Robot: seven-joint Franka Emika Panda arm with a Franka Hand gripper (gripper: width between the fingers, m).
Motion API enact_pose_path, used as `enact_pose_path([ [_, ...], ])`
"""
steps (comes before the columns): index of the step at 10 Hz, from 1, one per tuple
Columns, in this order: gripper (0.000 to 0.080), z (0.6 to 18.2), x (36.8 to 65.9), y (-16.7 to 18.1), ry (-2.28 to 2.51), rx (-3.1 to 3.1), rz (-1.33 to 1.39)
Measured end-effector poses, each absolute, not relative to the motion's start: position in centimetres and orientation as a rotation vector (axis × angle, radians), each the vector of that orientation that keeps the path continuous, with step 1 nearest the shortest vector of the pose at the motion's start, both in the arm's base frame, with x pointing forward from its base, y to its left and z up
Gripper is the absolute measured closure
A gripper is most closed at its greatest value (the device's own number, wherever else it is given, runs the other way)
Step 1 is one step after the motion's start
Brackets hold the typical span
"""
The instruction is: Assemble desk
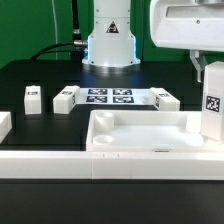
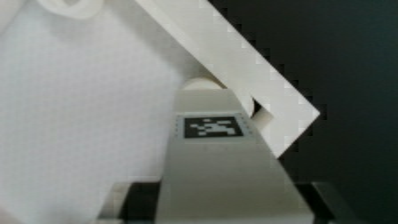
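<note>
The white tray-like tabletop (image 1: 150, 131) lies open side up at the front of the black table. My gripper (image 1: 208, 68) is shut on a white leg (image 1: 211, 108) and holds it upright at the tabletop's corner on the exterior view's right. In the wrist view the leg (image 2: 215, 150), with its tag facing the camera, runs from between my dark fingers (image 2: 151, 200) down to the tabletop's corner (image 2: 270, 100). Whether its end sits in the socket is hidden. Three more legs lie behind the tabletop: two on the left (image 1: 32, 97) (image 1: 65, 98) and one on the right (image 1: 165, 98).
The marker board (image 1: 110, 96) lies flat in front of the robot base (image 1: 108, 45). A long white rail (image 1: 90, 165) runs along the table's front edge, and a white piece (image 1: 4, 124) sits at the far left.
</note>
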State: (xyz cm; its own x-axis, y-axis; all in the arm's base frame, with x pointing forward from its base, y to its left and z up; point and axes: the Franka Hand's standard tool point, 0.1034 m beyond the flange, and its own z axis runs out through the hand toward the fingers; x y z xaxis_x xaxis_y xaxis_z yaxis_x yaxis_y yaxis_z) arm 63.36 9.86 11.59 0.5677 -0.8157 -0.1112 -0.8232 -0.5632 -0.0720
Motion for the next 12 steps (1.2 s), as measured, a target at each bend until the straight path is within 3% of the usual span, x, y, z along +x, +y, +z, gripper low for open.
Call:
enact_pose_path([
  [7,0.0506,11.3,62.8,12.5,2.130,-1.982,0.169],
  [8,0.0428,11.3,62.8,12.5,2.092,-2.019,0.163],
  [9,0.0294,11.3,62.7,12.4,2.040,-2.078,0.166],
  [10,0.0294,11.4,62.4,12.3,1.939,-2.204,0.218],
  [11,0.0170,11.7,63.0,12.3,1.821,-2.297,0.206],
  [12,0.0155,11.5,63.0,12.3,1.733,-2.357,0.186],
])
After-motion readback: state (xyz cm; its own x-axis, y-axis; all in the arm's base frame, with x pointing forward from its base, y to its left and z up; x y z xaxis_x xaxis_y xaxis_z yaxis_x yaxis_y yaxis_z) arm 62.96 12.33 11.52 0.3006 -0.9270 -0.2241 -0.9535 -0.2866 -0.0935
